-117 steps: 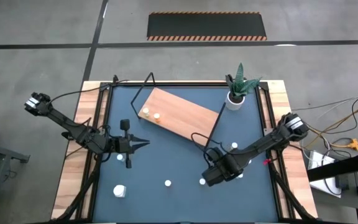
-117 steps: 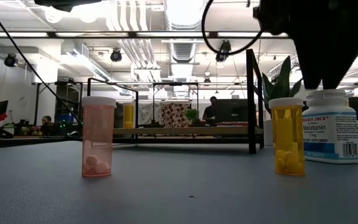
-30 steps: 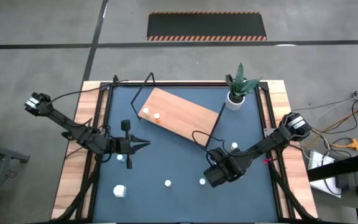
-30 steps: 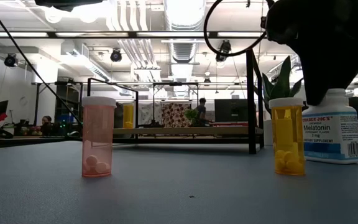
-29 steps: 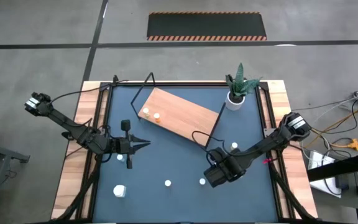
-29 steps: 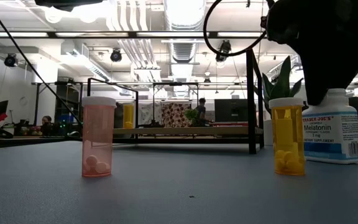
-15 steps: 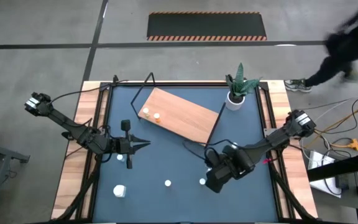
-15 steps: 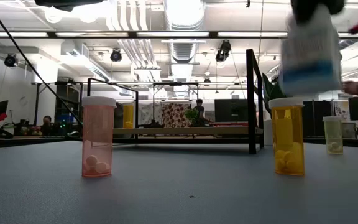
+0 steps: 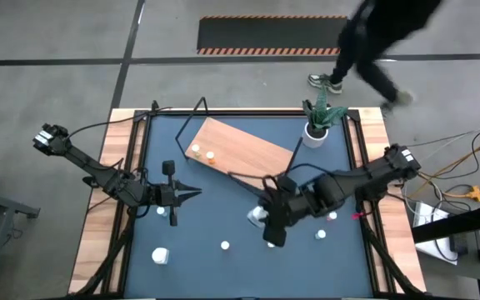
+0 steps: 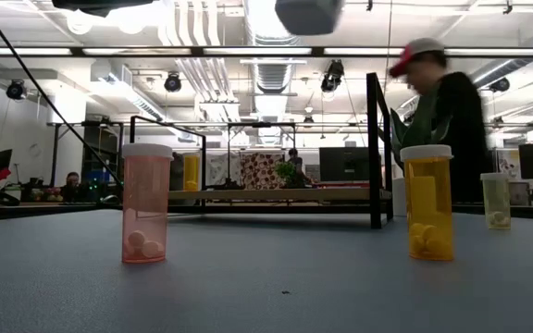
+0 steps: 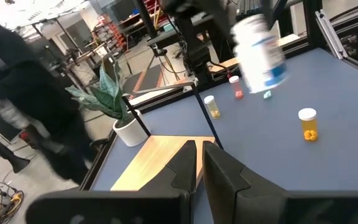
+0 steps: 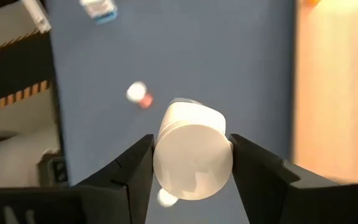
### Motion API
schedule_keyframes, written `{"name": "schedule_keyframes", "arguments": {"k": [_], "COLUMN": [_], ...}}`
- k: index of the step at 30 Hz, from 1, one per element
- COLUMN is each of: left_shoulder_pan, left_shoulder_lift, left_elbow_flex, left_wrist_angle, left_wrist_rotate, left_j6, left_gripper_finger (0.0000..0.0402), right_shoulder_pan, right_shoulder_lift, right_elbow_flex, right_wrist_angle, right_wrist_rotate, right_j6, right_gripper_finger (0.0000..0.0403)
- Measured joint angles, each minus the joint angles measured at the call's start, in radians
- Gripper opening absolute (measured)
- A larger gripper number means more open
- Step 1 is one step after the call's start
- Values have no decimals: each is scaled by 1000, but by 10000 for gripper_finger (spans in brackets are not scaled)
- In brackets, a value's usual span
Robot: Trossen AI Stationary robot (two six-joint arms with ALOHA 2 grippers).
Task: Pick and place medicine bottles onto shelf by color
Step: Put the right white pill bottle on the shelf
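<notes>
Right gripper [image 9: 262, 218] lifted big white bottle [image 12: 192, 151] off table — pinched; left gripper [image 9: 192, 193] pressed together.

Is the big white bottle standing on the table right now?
No: the right tool grips the big white bottle between its fingers, lifted clear above the blue table.

Big white bottle lifted off the table and carried toward the shelf

The right gripper [image 9: 267, 218] has moved from the table's right side toward the middle, near the corner of the shelf [image 9: 242, 152], and it now holds the big white bottle [image 12: 192, 150] in the air. In the low view this bottle no longer stands behind the yellow bottle [image 10: 427, 202], and a small pale bottle [image 10: 494, 200] shows there. A person [image 9: 379, 46] now walks past the far side of the table.
</notes>
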Motion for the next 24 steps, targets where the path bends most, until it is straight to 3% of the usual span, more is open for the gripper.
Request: {"name": "schedule_keyframes", "arguments": {"k": [16,24], "left_shoulder_pan": [0,0], "left_shoulder_lift": [-8,-13], "left_elbow_flex": [1,3], "left_wrist_angle": [0,1], "left_wrist_rotate": [0,0], "left_j6": [30,57], "left_gripper_finger": [10,10], "right_shoulder_pan": [-297,-402], "right_shoulder_lift": [0,0], "right_elbow_flex": [-20,-147], "right_wrist_angle": [0,36], "right_wrist_rotate": [-4,-125], "right_j6": [-408,-459], "right_gripper_finger": [180,180]}}
